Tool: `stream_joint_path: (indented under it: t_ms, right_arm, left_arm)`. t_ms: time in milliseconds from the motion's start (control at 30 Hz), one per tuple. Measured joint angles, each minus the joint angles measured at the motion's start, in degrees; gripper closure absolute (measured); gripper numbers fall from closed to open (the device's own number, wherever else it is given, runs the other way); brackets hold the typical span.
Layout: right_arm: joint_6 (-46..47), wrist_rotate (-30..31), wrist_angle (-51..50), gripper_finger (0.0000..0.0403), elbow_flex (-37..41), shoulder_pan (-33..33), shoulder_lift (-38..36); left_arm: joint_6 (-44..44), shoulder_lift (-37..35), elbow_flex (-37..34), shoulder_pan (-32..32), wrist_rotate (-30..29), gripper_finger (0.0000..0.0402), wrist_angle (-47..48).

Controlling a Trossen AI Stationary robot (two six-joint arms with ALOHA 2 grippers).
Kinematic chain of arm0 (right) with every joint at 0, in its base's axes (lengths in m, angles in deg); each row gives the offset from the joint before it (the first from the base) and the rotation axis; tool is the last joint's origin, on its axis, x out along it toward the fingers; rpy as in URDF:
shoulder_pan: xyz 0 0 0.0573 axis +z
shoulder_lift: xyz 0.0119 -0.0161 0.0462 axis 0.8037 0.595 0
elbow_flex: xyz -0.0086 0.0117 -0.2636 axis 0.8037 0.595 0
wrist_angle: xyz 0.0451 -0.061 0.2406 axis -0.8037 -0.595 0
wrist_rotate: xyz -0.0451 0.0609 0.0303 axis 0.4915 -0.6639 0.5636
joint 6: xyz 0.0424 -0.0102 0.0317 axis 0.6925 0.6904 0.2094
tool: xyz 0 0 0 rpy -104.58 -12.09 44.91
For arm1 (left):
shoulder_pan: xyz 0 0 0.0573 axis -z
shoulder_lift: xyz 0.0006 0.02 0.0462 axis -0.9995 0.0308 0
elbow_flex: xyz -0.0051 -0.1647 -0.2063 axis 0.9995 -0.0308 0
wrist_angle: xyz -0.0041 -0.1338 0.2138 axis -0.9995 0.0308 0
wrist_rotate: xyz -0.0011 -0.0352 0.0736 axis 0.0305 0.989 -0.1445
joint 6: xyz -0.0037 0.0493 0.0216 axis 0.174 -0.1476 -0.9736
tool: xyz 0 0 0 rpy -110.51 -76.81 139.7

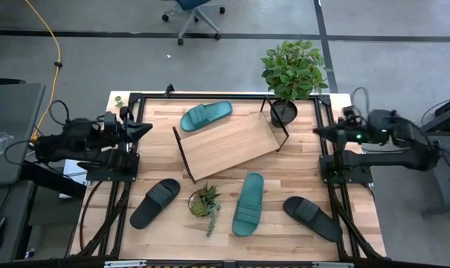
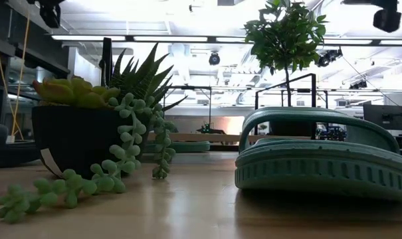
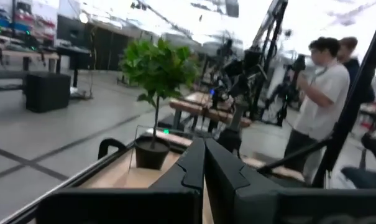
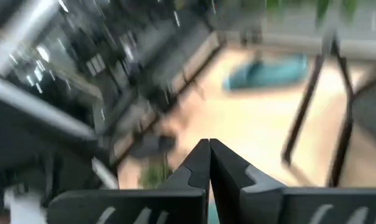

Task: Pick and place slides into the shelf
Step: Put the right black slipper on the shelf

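Note:
The shelf (image 1: pixel 228 144), a slanted light-wood board with black end frames, stands mid-table. One teal slide (image 1: pixel 206 115) lies by its far edge, and a second teal slide (image 1: pixel 248 203) lies near the front and fills the right of the low view (image 2: pixel 320 159). One black slide (image 1: pixel 155 202) lies at the near left, the other black slide (image 1: pixel 312 217) at the near right. My left gripper (image 1: pixel 144 128) hovers at the table's left edge, shut (image 3: pixel 204 144). My right gripper (image 1: pixel 317 132) hovers at the right edge, shut (image 4: pixel 209 144). Neither touches anything.
A small succulent pot (image 1: pixel 204 202) with trailing strands sits between the near black and teal slides (image 2: pixel 74 139). A tall leafy plant in a black pot (image 1: pixel 284 112) stands at the shelf's far right corner. People stand beyond the table in the left wrist view (image 3: pixel 318 93).

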Motion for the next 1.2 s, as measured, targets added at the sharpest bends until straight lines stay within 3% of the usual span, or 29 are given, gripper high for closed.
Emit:
stream_joint_path:
  t_ms: [233, 600, 867, 1200]
  right_arm:
    - [4.69, -13.49, -1.06, 0.0383, 1.96, 0.00, 7.47]
    - [11.24, -34.85, 7.66, 0.0363, 4.03, 1.75, 18.63]
    - [10.67, -35.91, 5.92, 0.0363, 4.03, 9.23, 23.94]
    - [0.61, -35.62, 4.80, 0.0363, 4.03, 14.67, 33.80]
  left_arm:
    - [2.59, 7.35, 7.75, -0.01, 7.35, 0.0401, 7.22]
    - [1.20, 15.44, 11.05, 0.01, 8.53, 0.0401, 7.26]
    - [1.14, 17.91, 11.07, 0.01, 8.65, 0.0401, 6.93]
    - [2.26, 18.67, 11.07, 0.01, 8.65, 0.0401, 6.57]
